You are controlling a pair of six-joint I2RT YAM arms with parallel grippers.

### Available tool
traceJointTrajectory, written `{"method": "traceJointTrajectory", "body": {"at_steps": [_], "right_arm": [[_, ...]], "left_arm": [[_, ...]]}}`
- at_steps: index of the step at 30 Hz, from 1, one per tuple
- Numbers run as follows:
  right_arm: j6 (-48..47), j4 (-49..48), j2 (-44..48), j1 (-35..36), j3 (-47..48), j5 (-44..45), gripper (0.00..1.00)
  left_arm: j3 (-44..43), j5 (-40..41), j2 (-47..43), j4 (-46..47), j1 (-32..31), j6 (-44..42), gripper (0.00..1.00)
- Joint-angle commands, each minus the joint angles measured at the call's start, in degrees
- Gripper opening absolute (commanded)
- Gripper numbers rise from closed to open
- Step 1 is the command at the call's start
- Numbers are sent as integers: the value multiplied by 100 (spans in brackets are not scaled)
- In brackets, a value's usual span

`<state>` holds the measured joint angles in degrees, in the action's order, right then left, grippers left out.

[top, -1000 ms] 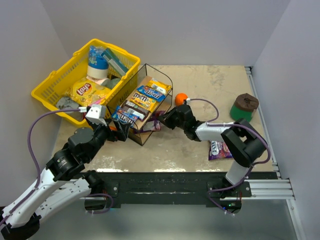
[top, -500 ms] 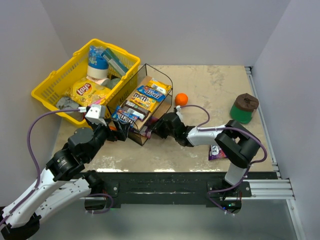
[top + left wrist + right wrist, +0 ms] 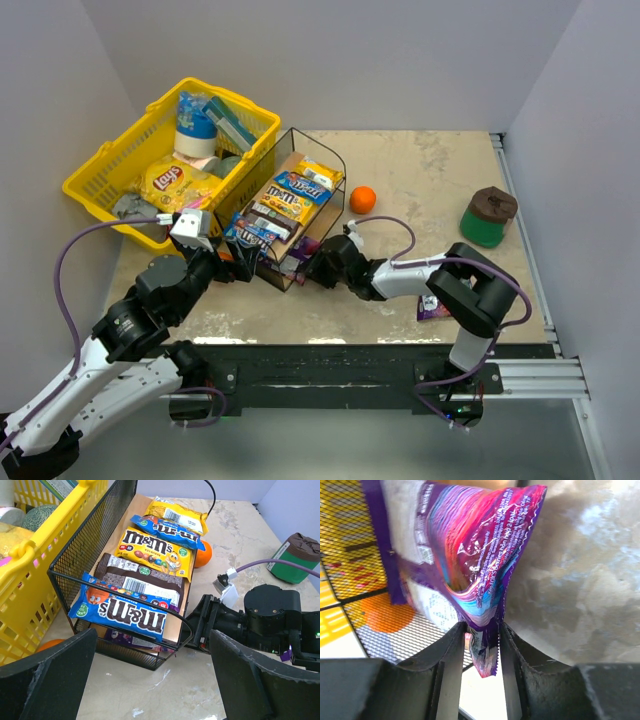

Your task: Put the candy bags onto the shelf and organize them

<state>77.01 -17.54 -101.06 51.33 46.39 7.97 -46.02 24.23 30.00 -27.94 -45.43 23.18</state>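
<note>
The black wire shelf (image 3: 290, 200) holds several candy bags on its top board: yellow, blue and brown M&M's packets (image 3: 150, 550). My right gripper (image 3: 312, 264) is at the shelf's near right corner, part open around the edge of a purple candy bag (image 3: 475, 555) that reaches into the lower tier (image 3: 135, 641). The mesh wall (image 3: 350, 540) is right behind the bag. My left gripper (image 3: 152, 690) is wide open and empty, just in front of the shelf's near side (image 3: 232, 268). Another purple bag (image 3: 438, 300) lies on the table by the right arm.
A yellow basket (image 3: 100, 170) with a Lay's bag (image 3: 175, 183) and other items stands left of the shelf. An orange (image 3: 362, 199) lies right of the shelf, another (image 3: 47, 644) by its near left corner. A green container (image 3: 487, 215) stands at the right.
My right gripper has moved a little lower beside the shelf and opened partway around the edge of the purple bag. The left arm has not moved.
</note>
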Motion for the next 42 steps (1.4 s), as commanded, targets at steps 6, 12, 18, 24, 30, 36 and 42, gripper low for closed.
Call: {"method": "traceJointTrajectory", "body": {"at_steps": [6,12,18,24,30,36,42], "right_arm": [[-511,286,7,87,-218,109,51],[-662,225,77,105,-271,-32,55],[-669,40,586,114,-464,170,56],[-1047,260,1123,88,-341,477,59],[-1180,532,1036,-149,-104,434,60],[-1241,604,789,-343,-42,548,53],[-1303,50,588,-396,-78,267,34]], "left_arm": [[5,64,-12,114,-10,-42,100],[23,73,-3,123,-18,-33,99],[5,65,-11,114,-10,-42,99],[-21,108,-20,70,-10,-59,100],[-39,100,-12,79,-10,-68,99],[-65,135,-38,35,-10,-94,100],[-30,161,-64,17,-10,-86,100]]}}
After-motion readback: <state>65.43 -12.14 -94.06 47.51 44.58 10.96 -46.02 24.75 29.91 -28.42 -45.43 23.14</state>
